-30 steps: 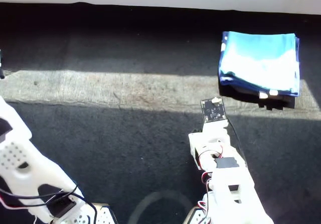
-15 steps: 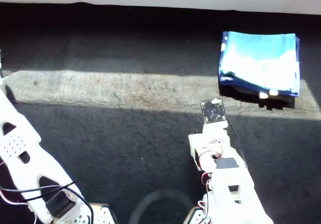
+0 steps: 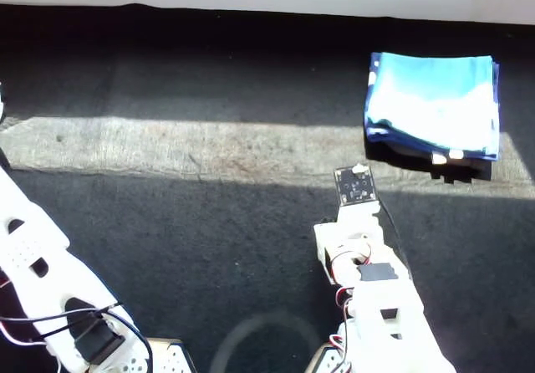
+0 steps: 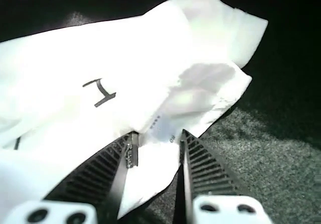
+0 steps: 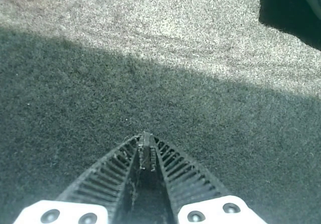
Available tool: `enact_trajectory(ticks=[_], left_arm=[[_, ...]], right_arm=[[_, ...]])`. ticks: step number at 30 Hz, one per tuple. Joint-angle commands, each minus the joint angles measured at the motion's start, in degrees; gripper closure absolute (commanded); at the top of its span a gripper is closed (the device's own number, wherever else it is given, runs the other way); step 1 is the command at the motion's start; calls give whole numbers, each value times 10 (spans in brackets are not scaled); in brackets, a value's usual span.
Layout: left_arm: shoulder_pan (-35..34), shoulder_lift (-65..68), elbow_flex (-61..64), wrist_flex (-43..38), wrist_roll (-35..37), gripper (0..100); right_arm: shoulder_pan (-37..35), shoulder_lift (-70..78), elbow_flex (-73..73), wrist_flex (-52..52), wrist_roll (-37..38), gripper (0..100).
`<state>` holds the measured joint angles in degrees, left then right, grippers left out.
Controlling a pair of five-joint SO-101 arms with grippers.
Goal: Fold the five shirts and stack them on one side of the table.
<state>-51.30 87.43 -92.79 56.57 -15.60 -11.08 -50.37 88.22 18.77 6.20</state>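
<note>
Closed claw (image 5: 145,144) above the table (image 5: 75,83)

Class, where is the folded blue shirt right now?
In the high view, the folded blue shirt lies far right on the table, beyond the right arm.

Your left arm (image 3: 38,281) and right arm (image 3: 380,306) are white shells with black servos (image 3: 374,271), thin red, white and black cables (image 3: 344,266) at the joints, a dark camera board (image 3: 354,185), and black ribbed fingers (image 5: 113,171) on white bases (image 5: 65,214) with dark screw holes.
</note>
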Motion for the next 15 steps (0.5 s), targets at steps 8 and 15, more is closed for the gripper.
enact_trajectory(ticks=[8, 15], left_arm=[[87, -71, -25, 158, -2, 991], [199, -167, -25, 295, -2, 991]], right_arm=[[-4, -9, 0, -8, -5, 982], [-4, -9, 0, -8, -5, 982]])
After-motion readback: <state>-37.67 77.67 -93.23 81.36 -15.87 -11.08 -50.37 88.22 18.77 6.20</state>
